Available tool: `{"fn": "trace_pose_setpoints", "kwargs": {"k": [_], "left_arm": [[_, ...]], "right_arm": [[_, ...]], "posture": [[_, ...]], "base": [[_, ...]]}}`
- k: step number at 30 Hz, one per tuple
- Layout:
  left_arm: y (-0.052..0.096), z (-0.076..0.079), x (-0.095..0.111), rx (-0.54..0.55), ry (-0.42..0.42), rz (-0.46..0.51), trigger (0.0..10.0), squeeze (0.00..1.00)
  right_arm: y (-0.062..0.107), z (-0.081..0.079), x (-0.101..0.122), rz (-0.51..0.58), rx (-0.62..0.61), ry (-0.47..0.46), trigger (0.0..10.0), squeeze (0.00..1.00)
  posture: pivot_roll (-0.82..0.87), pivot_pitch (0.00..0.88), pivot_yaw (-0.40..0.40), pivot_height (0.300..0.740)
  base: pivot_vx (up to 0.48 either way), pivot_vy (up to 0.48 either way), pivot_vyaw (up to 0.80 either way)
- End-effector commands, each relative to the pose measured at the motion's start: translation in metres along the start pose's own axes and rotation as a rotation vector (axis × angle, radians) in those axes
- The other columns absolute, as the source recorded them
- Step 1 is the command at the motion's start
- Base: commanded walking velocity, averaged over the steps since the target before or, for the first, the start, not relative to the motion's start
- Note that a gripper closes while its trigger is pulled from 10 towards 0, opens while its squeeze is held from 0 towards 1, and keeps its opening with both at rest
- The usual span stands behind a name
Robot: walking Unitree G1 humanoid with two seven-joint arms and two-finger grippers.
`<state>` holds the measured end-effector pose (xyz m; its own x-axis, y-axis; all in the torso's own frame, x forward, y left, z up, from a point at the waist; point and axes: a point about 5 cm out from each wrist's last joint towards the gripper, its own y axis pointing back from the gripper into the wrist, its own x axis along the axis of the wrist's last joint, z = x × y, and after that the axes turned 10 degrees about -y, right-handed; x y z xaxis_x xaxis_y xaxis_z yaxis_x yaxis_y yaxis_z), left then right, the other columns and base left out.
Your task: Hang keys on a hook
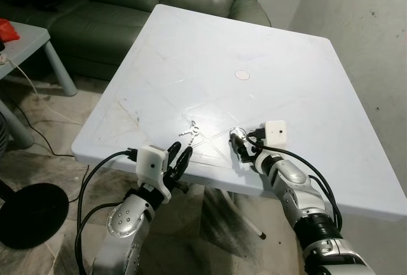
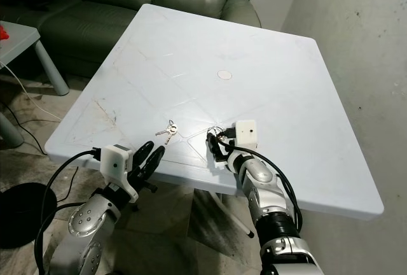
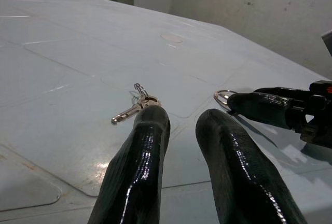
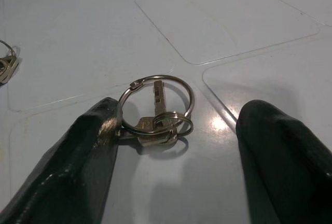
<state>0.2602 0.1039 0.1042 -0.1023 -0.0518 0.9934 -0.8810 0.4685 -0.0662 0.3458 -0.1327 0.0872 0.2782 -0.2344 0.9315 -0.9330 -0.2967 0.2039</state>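
Left end effector point(image 1: 179, 154) lower left of frame, at the near table point(image 1: 305, 90) edge, fingers slightly apart, gripping nothing. Right end effector point(image 4: 176, 146) lower centre-right of frame, resting low over the table, fingers wide apart around a key ring point(image 4: 158, 111); one finger point(image 4: 83, 146) touching the ring's edge, other finger well clear. Ring lying flat on the table, large loop plus smaller loop with a key or two. Second set of keys point(image 1: 192, 129) just beyond the left end effector, centre of frame, loose on the table, apart from both end effectors. Small round mark point(image 1: 241, 75) further up the tabletop, centre. Dark green sofa point(image 1: 127, 7) across the top of frame behind the table. Grey side table point(image 1: 32, 39) upper left, red item point(image 1: 7, 30) on it. Black round base point(image 1: 28, 214) on floor, lower left. No hook made out.
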Motion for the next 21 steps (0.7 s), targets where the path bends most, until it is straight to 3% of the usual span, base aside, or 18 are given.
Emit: {"fn": "trace_pose_setpoints", "kwargs": {"k": [1,21], "left_arm": [[-0.0009,0.004,0.0013,-0.016,-0.005,-0.004,10.0,0.0],[-0.0018,0.0037,0.0019,-0.012,-0.01,-0.002,10.0,0.0]], "right_arm": [[0.0011,0.0053,0.0008,-0.001,-0.023,0.0,0.0,0.0],[0.0028,0.0087,0.0048,0.027,-0.003,0.0,0.0,0.0]], "posture": [[0.07,0.139,-0.135,0.74],[0.07,0.139,-0.135,0.74]], "base": [[0.0,0.0,0.0],[0.0,0.0,0.0]]}}
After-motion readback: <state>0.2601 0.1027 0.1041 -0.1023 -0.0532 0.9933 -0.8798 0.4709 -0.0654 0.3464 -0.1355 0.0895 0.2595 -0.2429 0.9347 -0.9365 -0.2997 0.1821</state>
